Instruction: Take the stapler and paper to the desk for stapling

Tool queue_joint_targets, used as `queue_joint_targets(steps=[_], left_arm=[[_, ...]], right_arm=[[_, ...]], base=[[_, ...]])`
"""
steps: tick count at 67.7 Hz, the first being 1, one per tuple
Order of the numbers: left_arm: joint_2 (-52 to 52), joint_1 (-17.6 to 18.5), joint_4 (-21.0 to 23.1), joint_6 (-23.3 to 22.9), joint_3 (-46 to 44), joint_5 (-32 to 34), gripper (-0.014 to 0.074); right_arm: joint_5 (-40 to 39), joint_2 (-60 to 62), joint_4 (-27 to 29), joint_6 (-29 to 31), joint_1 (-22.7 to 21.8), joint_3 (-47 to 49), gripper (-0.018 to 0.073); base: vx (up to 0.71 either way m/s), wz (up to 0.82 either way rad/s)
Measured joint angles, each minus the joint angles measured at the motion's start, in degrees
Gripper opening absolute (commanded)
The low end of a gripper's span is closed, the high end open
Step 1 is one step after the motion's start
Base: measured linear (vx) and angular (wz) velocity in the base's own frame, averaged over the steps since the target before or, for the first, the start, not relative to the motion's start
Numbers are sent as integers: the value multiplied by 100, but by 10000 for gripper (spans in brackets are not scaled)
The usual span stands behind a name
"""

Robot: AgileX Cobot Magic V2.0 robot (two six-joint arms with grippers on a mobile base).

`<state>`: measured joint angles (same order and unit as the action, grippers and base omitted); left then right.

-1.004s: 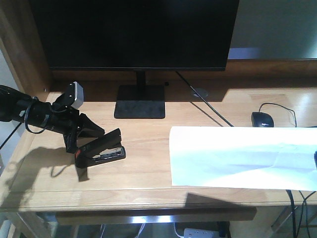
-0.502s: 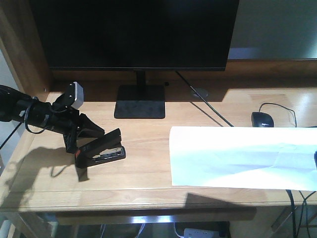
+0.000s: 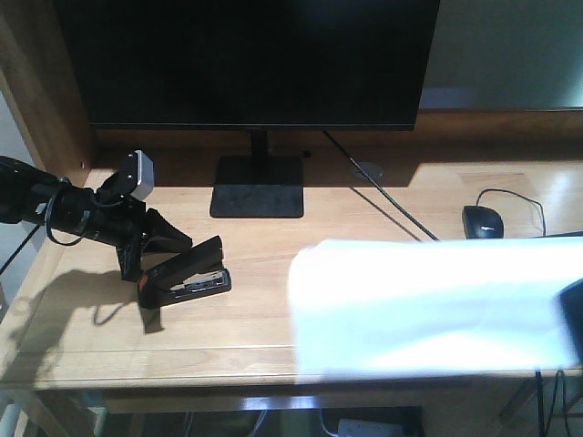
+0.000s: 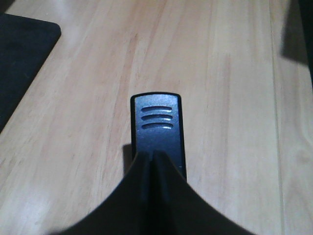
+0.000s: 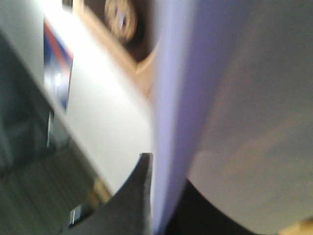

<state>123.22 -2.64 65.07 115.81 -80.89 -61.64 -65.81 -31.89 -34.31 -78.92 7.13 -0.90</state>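
Up front, got the paper (image 3: pixel 428 305) spread over the right half of the desk (image 3: pixel 246 328), badly blurred, near edge about level with the desk's front edge. Reads as pinched by the right gripper (image 5: pixel 161 193): on the right wrist view, seeing the sheet's edge running between two dark fingers (image 5: pixel 139 196), everything smeared. Further left and slightly back, have the stapler (image 3: pixel 187 273) on the desk, well apart from the paper, with an orange-red patch at its left end and the top arm angled up toward the right. Find the left gripper (image 4: pixel 151 155) right at that left end, arm coming in from the desk's left side. On the left wrist view, seeing its fingers pressed together with only a thin seam, tips over the stapler's ribbed top; can't tell whether anything is clamped between them. Behind the paper on the right, got a black mouse (image 3: pixel 482 218) with its cord. At the back, have a monitor stand (image 3: pixel 258 187) under a dark monitor (image 3: pixel 246 59), plus a black cable (image 3: pixel 378 187) running from behind it toward the paper.
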Motion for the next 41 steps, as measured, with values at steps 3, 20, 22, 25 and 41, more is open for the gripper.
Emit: queue_joint_targets(steps=[3,20,22,25,41], left_arm=[[0,0,0,0,0,0,-8],[0,0,0,0,0,0,-8],[0,0,0,0,0,0,-8],[0,0,0,0,0,0,-8],[0,0,0,0,0,0,-8]], right_arm=[[211,0,-835,-275,0,126,-5],[1016,0,-4304,-2113,0,1095,-5],[1089,0,-4593,-2344,0,1193,-5],[1181,0,-4977,-2551,0,1324,-5],[1328,-284,-6446,-3447,0,1730,-5]], base=[[0,0],[0,0],[0,0],[0,0],[0,0]])
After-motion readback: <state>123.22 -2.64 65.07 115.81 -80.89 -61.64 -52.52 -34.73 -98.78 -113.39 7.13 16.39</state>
